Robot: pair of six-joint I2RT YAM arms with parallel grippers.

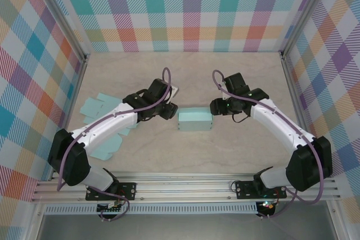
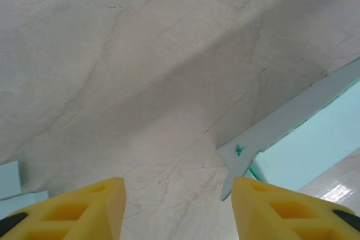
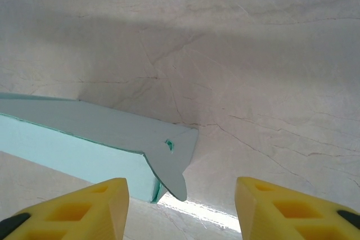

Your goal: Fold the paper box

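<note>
The paper box (image 1: 194, 120) rests on the worktop (image 1: 185, 77) between left pincer (image 2: 179, 194) and right pincer (image 3: 181, 194). Both pincers stand apart, clamping nothing.

This is probably a robotics lab's test cell rather than a home or shop. Beyond my left gripper (image 1: 167, 112) and right gripper (image 1: 216, 107), bright checkered walls (image 1: 191, 9) close off three sides, framed by bare aluminium posts (image 1: 70, 32). Beneath both grippers lies a marble-patterned table (image 1: 185, 71). Behind them, my bases are bolted to a slotted aluminium rail (image 1: 185, 186). Left of my left gripper, flat teal sheets (image 1: 98, 105) lie loosely piled.
</note>
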